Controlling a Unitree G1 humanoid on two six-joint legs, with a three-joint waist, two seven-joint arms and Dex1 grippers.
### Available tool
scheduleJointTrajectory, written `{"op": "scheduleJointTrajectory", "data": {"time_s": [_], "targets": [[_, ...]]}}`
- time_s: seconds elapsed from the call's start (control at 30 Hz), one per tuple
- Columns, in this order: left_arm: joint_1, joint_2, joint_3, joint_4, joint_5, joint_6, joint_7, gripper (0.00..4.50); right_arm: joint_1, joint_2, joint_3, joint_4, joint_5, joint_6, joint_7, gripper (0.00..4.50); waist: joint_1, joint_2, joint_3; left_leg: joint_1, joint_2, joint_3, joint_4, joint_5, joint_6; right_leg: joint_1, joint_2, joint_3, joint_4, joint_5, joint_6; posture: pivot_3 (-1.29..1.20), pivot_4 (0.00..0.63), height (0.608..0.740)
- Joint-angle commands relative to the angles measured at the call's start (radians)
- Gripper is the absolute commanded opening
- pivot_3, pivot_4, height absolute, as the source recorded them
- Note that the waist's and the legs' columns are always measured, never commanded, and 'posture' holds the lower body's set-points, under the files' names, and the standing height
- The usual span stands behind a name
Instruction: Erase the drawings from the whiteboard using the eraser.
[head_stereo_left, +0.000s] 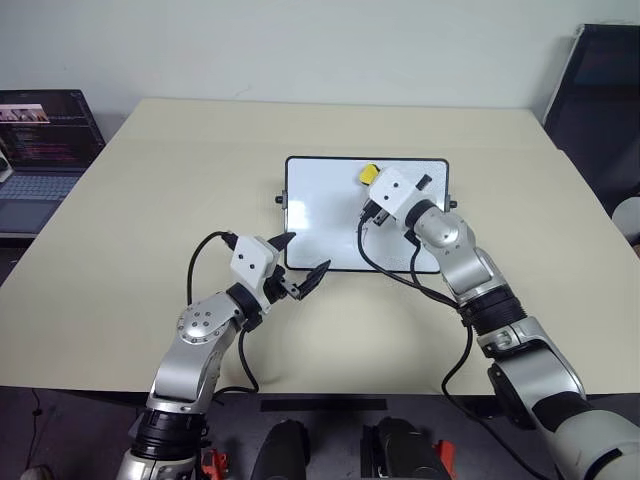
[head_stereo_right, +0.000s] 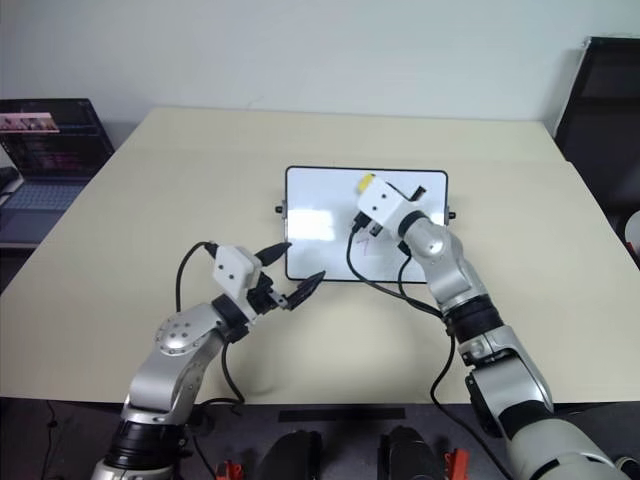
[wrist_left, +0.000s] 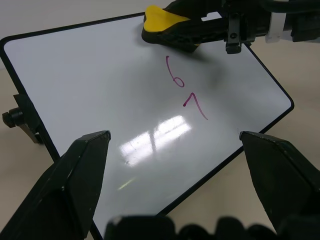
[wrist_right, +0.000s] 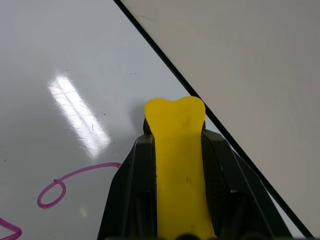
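**Eraser on the board, far-middle part, clamped in my right gripper**

I see the whiteboard (head_stereo_left: 330, 215) flat in the middle of the table (head_stereo_left: 150, 200), long side running left-right. My right gripper (wrist_right: 176, 150) has its fingers clamped on the eraser (head_stereo_left: 369, 174), one on each side of the yellow block. The eraser sits over the board's far-middle area, close to the far edge; from the left wrist view its dark underside looks down on or just above the surface, can't tell which.

The drawings (wrist_left: 185, 90) are red marks, a "6" and a "7" readable, on the board just near of the eraser. The "6" loop is well left of and below the eraser tip in the right wrist view.

My left gripper (head_stereo_left: 300, 265) hovers at the board's near-left corner, fingers apart, nothing between them.

A laptop (head_stereo_left: 40, 150) is at far left, off the table.
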Motion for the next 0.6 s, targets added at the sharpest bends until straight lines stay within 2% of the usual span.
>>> {"op": "scheduleJointTrajectory", "data": {"time_s": [0.03,0.33,0.6], "targets": [[0.003,0.007,0.021,-0.07,-0.001,0.004,0.02,4.5,0.026,-0.005,0.013,-0.036,-0.01,-0.005,0.012,0.91,0.0,0.0,0.0,0.0,0.0,0.0,0.0,0.0,0.0,0.0,0.0,0.0,0.0,0.0,0.0,0.0,0.15,0.74],[0.0,0.016,0.033,-0.111,-0.008,0.042,0.043,4.5,0.13,-0.003,0.038,-0.099,-0.015,0.033,0.04,0.91,0.0,0.0,0.0,0.002,0.0,0.0,0.0,0.0,0.0,0.002,0.0,0.0,0.0,0.0,0.0,0.0,0.15,0.74],[-0.004,0.025,0.053,-0.092,-0.015,0.034,0.037,4.5,0.176,-0.016,0.071,-0.105,-0.04,0.013,0.044,0.91,-0.001,0.0,0.0,0.012,0.0,0.001,0.0,0.0,0.0,0.01,0.0,0.001,0.0,0.0,0.0,0.0,0.15,0.74]]}}
